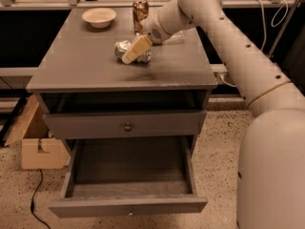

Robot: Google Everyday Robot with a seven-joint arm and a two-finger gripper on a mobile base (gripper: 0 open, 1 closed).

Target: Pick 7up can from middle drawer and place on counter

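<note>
The 7up can [121,48], small with silver ends, lies on the counter [81,66] near its middle back. My gripper [135,50] reaches down from the upper right. Its beige fingers [136,47] are open over the can, which rests on or just above the counter top. The middle drawer [128,206] is pulled fully open below, and its inside shows nothing.
A pale bowl [99,17] sits at the counter's back left. A brown-gold can [140,8] stands at the back, and a clear plastic bottle [175,38] lies behind my wrist. The drawer front above [127,126] is shut. A cardboard box [40,149] stands on the floor at left.
</note>
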